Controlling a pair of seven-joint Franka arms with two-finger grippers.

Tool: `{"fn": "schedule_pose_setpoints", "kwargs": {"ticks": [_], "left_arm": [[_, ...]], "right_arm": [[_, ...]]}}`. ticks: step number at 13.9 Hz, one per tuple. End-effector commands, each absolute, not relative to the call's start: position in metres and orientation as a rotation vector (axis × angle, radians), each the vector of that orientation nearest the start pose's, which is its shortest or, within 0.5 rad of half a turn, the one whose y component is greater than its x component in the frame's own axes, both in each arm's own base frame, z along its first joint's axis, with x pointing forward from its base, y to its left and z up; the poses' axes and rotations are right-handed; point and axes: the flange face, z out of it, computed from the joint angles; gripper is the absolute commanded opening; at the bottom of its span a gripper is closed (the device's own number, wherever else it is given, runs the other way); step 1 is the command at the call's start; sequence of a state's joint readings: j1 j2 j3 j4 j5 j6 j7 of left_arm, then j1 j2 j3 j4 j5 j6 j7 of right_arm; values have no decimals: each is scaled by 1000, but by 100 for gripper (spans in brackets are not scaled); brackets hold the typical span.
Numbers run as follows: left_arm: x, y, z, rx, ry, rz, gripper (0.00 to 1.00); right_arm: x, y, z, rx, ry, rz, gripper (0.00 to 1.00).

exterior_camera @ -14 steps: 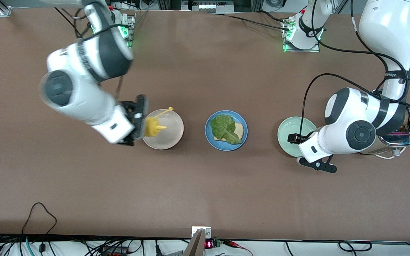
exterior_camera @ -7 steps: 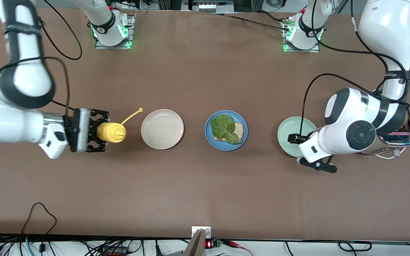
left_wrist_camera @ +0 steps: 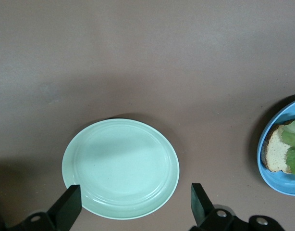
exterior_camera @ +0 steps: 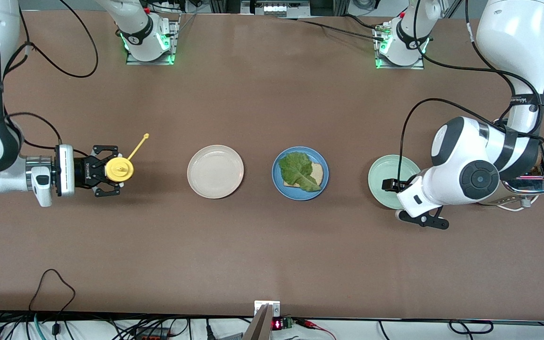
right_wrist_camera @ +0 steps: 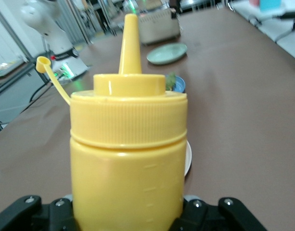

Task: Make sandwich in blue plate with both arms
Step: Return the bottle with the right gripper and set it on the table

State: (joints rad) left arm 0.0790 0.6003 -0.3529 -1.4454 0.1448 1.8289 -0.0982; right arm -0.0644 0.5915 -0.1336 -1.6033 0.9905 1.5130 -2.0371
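The lettuce leaf (exterior_camera: 301,171) covers most of the bread slice (exterior_camera: 318,174). In the left wrist view the blue plate (left_wrist_camera: 280,179) is cut by the edge. The left arm hides most of the toaster (exterior_camera: 531,183).

Brown table (exterior_camera: 272,245) with three plates (exterior_camera: 215,171)

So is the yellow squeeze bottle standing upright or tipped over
Upright. The yellow squeeze bottle shows its cap from above, nozzle pointing up in the right wrist view, held by the right gripper.
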Motion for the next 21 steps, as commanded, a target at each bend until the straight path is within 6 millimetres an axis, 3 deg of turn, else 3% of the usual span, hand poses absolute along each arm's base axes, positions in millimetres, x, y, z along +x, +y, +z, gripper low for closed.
{"fn": "schedule_pose_setpoints", "kwargs": {"ticks": [1,4,7,8,9,12,16,18,19,21], "left_arm": [[680,-133,341,-3130,277,288,100],[680,-134,343,-3130,274,285,100],[686,-108,345,-3140,214,284,100],[692,-85,339,-3136,161,265,100],[700,-61,347,-3127,106,217,100],[698,-22,383,-3079,22,187,100],[684,4,422,-3019,-17,182,100],[662,41,446,-2998,-101,229,100],[649,58,452,-2989,-139,239,100],[622,93,448,-2945,-196,285,100]], "right_arm": [[635,-40,258,-1390,-1469,-755,31],[625,-69,224,-1298,-1521,-855,31],[611,-91,181,-1237,-1493,-932,31],[605,-94,165,-1208,-1454,-966,31],[599,-97,146,-1187,-1415,-994,31],[587,-102,122,-1150,-1365,-1038,31],[576,-111,98,-1154,-1325,-1053,35],[575,-113,97,-1153,-1326,-1059,52],[576,-114,99,-1154,-1327,-1059,72],[576,-116,104,-1144,-1319,-1059,100]]}}
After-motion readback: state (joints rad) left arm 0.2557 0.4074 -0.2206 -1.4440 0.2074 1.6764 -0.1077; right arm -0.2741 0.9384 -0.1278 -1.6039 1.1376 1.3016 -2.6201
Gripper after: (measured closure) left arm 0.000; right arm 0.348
